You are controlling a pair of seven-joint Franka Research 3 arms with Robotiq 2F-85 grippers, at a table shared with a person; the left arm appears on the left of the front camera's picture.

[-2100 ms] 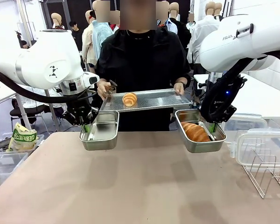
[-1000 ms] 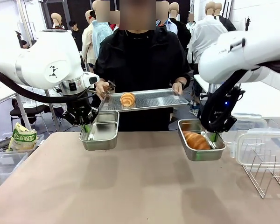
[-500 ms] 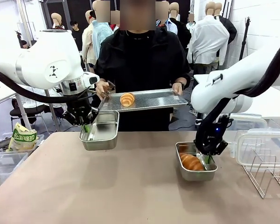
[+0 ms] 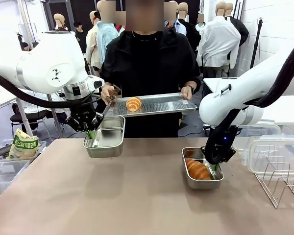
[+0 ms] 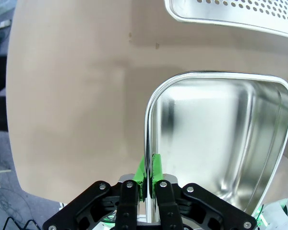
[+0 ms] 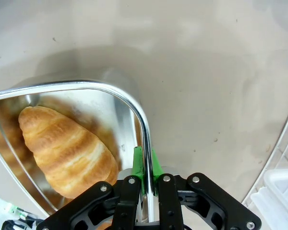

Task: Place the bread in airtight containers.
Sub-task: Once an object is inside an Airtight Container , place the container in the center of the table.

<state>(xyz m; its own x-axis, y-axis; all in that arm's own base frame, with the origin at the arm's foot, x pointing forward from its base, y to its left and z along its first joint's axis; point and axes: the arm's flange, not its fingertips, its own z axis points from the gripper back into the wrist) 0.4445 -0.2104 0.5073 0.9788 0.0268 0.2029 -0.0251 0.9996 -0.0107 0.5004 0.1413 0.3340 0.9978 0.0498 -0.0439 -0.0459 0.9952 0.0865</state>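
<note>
One croissant [image 4: 198, 169] now sits low: over the last two seconds the right pincer [image 4: 212, 165], pads pressed together on the rim of its steel pan [image 4: 202, 186], has carried pan and bread down from beside the person's perforated tray [image 4: 161, 104] to the worktop [image 4: 137, 200], where it looks set down or nearly so. Meanwhile the left pincer [image 4: 91, 134] is unchanged, pinching the rim of the empty second pan [image 4: 105, 147] just under the tray's near edge, and the other croissant [image 4: 134, 104] still lies on the tray. Judgement: task half loaded, first pan ready for release and a lid, second still awaiting its bread.
</note>
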